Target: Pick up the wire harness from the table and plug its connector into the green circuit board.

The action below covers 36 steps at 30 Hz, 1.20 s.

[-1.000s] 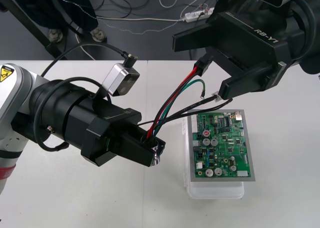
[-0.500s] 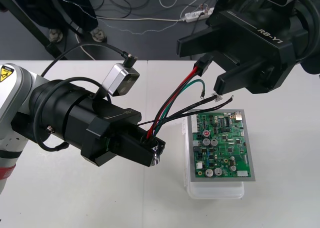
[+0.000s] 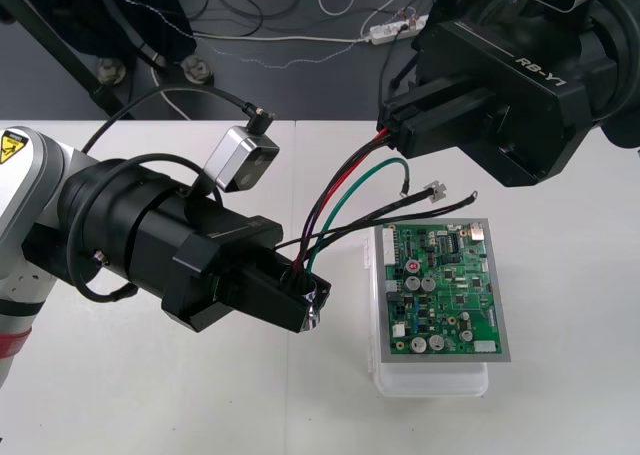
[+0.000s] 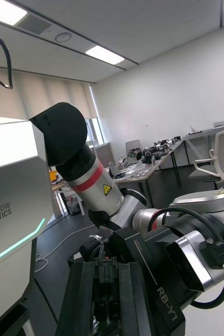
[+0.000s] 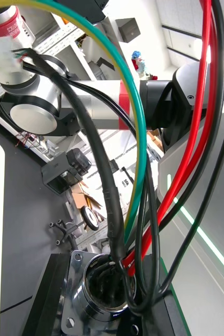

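Note:
The wire harness hangs in the air between both grippers. My left gripper is shut on its round metal socket, whose flange sits between the black fingers. Red and black wires climb from the socket to the small black plug. My right gripper is shut on that plug, squeezed between its two fingers. The green circuit board lies on its white base below and to the right of the wires, apart from them.
Loose wire ends with small terminals dangle just above the board's far edge. A silver camera sits on top of the left wrist. The table's far edge runs right behind the right gripper, with cables on the dark floor beyond.
The right gripper's fingers stood wide apart around the plug a second ago and have closed on it. The left arm and the socket have not moved.

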Each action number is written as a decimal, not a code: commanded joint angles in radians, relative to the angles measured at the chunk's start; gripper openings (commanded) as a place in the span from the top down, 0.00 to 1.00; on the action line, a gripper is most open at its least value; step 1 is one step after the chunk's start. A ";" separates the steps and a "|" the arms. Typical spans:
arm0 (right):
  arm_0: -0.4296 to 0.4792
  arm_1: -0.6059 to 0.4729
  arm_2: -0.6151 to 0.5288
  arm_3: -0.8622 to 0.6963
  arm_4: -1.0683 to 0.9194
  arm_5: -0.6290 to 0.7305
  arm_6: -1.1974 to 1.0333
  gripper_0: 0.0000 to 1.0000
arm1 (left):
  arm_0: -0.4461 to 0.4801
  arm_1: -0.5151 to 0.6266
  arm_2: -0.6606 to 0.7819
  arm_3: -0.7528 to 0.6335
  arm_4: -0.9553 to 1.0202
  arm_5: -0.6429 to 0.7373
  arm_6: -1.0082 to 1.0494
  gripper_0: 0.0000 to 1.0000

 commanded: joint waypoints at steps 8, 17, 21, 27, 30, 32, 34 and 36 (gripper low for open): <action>-0.039 0.009 0.013 -0.008 -0.018 -0.005 0.048 1.00 | 0.016 0.027 -0.014 -0.036 0.019 -0.023 0.054 1.00; -0.039 0.006 0.013 -0.008 -0.018 -0.005 0.046 1.00 | 0.016 0.027 -0.014 -0.036 0.019 -0.023 0.054 1.00; -0.039 0.004 0.013 -0.005 -0.018 -0.005 0.048 1.00 | 0.016 0.027 -0.014 -0.036 0.019 -0.023 0.054 1.00; -0.039 0.002 0.013 -0.005 -0.016 -0.005 0.048 1.00 | 0.026 -0.001 -0.006 -0.013 0.028 -0.023 0.053 1.00; -0.039 0.001 0.013 -0.005 -0.016 -0.005 0.048 1.00 | 0.020 -0.002 0.011 -0.013 0.028 -0.023 0.020 1.00; -0.039 0.001 0.013 -0.005 -0.018 -0.005 0.048 1.00 | 0.020 -0.002 0.023 -0.017 0.028 -0.023 0.028 1.00; -0.039 0.001 0.013 -0.005 -0.018 -0.005 0.048 1.00 | 0.020 -0.001 0.031 -0.028 0.028 -0.023 0.034 1.00; -0.039 0.001 0.013 -0.005 -0.018 -0.005 0.048 1.00 | 0.019 0.003 0.035 -0.031 0.028 -0.023 0.034 1.00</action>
